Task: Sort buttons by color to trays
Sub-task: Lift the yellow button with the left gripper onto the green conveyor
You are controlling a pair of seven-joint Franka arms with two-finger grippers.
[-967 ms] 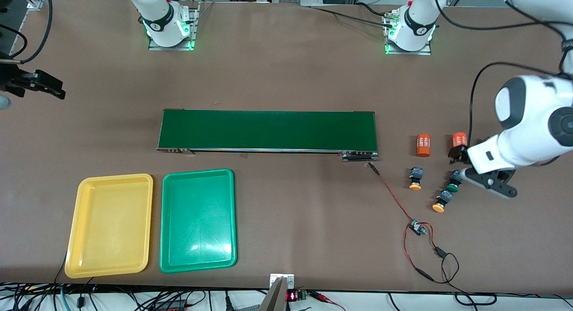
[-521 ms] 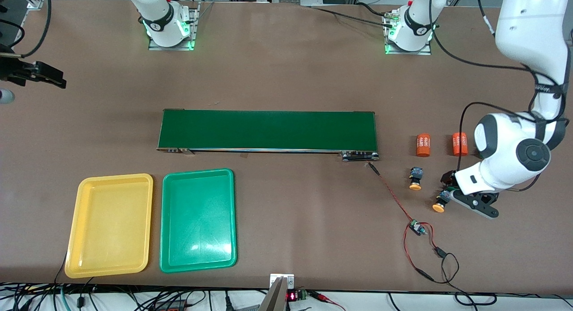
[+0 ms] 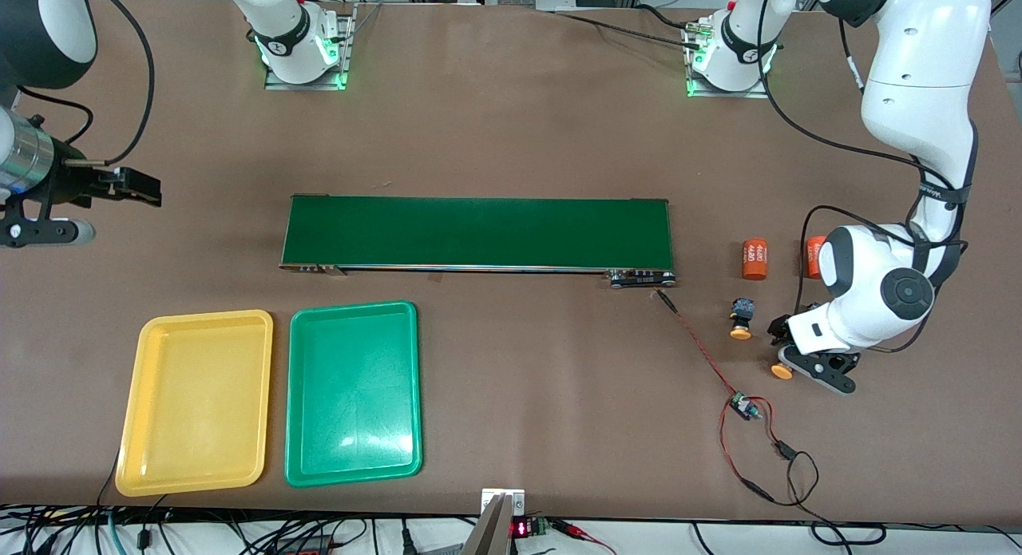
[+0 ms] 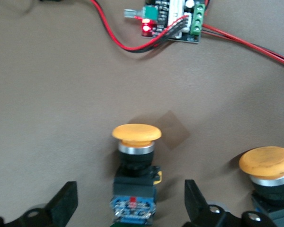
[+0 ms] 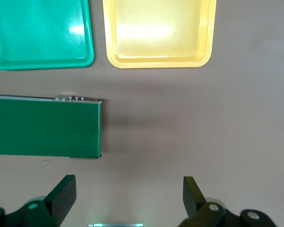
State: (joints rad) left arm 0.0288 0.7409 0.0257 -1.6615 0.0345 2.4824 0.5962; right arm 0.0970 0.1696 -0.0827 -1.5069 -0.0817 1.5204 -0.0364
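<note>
With my left end effector (image 4: 131, 205) spread wide astride an orange button (image 4: 135, 172) lying cap-outward along the fingers, I only need to clench; right end effector (image 5: 128, 198), also unclenched, waits near the belt (image 5: 42, 125).

three buttons (image 3: 741, 319), two trays (image 3: 196, 401), two cylinders (image 3: 754, 259)

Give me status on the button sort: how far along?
Done: nothing; the yellow tray and green tray hold no buttons. In hand: the left gripper is open, its fingers either side of an orange button on the table, not gripped yet. Left: every button. The right gripper waits open at its end.
</note>
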